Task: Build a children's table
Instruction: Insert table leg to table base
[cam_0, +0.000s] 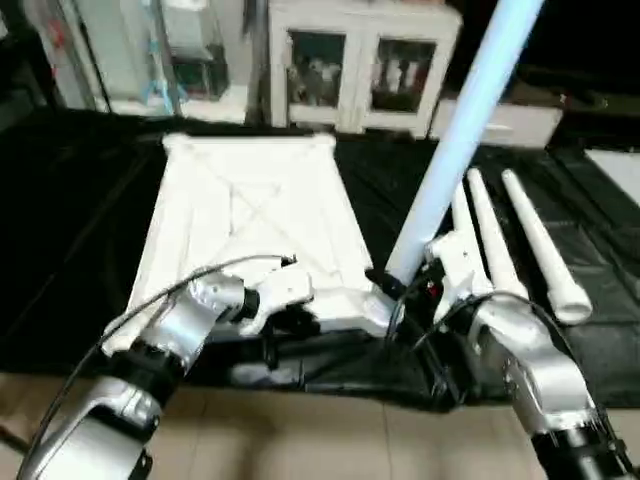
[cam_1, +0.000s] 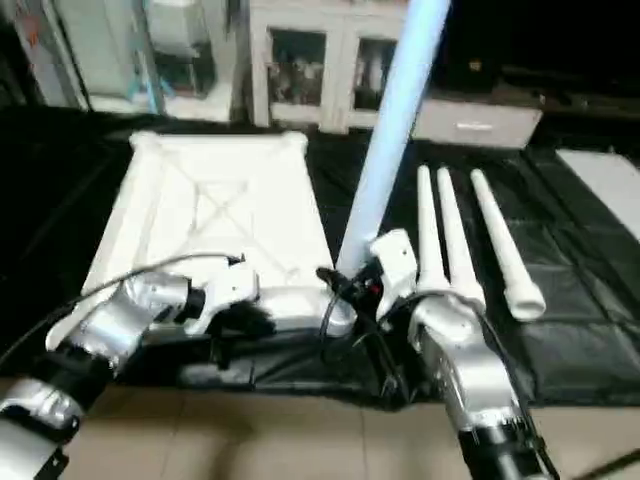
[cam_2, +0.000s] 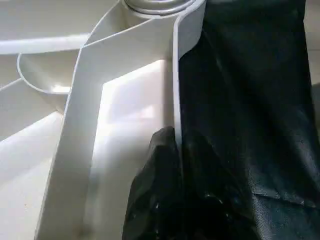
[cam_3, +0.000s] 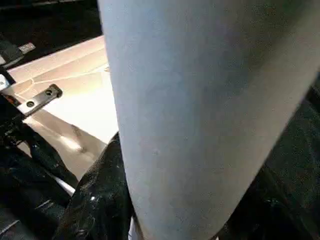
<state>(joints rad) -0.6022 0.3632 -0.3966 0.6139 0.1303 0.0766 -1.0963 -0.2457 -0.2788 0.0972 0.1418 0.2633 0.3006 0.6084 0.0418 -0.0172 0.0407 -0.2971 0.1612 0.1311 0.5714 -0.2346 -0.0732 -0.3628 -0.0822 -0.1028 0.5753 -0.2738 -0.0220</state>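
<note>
Tabletop (cam_0: 250, 215) lies underside-up on black bench (cam_0: 80, 250). Left wrist cam: left claw (cam_2: 175, 150) pinched on tabletop's near rim. Head cam: right claw (cam_0: 400, 285) clamps upright leg (cam_0: 455, 150) at near-right corner (three spare legs (cam_0: 500, 250) beside)

left gripper (cam_0: 300, 318) jaws pinched (low, near edge) | right gripper (cam_0: 395, 288) jaws clamped

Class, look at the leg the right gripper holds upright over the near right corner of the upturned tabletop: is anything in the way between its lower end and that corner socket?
Nothing visible blocks it. The leg in the right gripper stands at the corner socket of the tabletop; the left gripper pinches the near rim, aside from it.
</note>
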